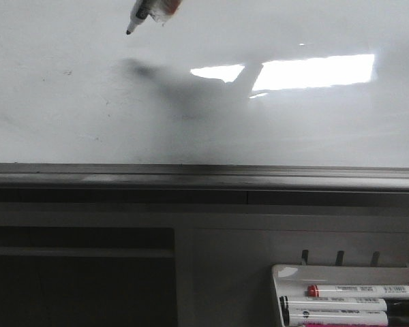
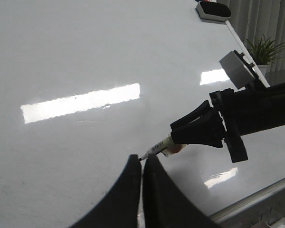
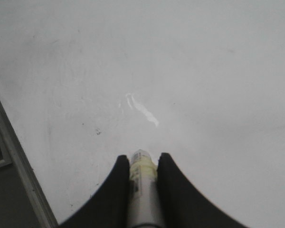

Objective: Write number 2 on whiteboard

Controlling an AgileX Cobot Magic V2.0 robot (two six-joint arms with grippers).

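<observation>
Front view: black marker (image 1: 144, 13) tip at 11 o'clock, just off whiteboard (image 1: 68, 102), no number 2 seen. L wrist view: left gripper (image 2: 141, 164) pinched shut, empty. R wrist view: right gripper (image 3: 142, 164) squeezes marker.

The right hand (image 2: 173, 137) reaches in from the right of the left wrist view, its fingers (image 3: 121, 190) clamped on a marker (image 3: 142, 190). The left hand (image 2: 142, 164) sits at bottom centre, fingers pressed together, holding nothing.
</observation>
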